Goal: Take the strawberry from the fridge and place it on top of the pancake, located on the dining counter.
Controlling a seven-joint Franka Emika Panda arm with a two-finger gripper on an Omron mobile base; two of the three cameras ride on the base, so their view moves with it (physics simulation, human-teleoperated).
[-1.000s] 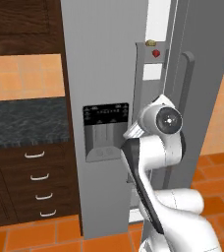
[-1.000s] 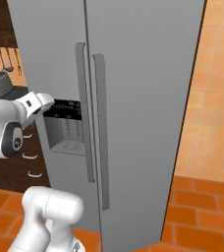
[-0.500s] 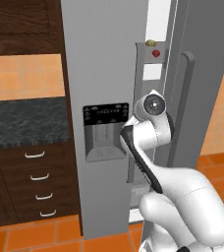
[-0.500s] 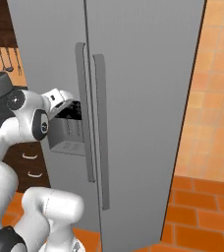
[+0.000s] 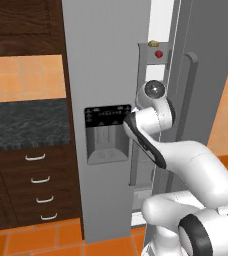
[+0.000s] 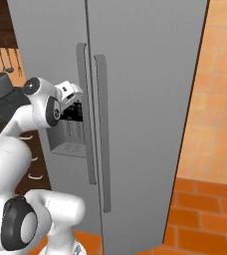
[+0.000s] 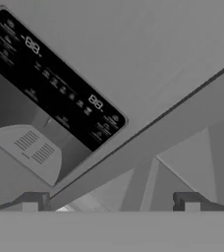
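Claw [image 7: 109, 202] spread wide, empty, facing fridge [image 6: 145, 99] handle [image 6: 84, 114] mid-frame; I'd centre tips around bar before clamping.

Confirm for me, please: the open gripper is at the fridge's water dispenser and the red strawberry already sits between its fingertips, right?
Not quite. The gripper is open at the fridge's water dispenser, but the hand view shows nothing between its fingertips; the strawberry sits inside the fridge.

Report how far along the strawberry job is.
Done: the fridge stands ajar, with the strawberry visible on an inner shelf through the gap. In hand: the gripper, jaws open and empty, faces the door beside the dispenser panel. Left: widen the door, pick the berry, carry it to the pancake.
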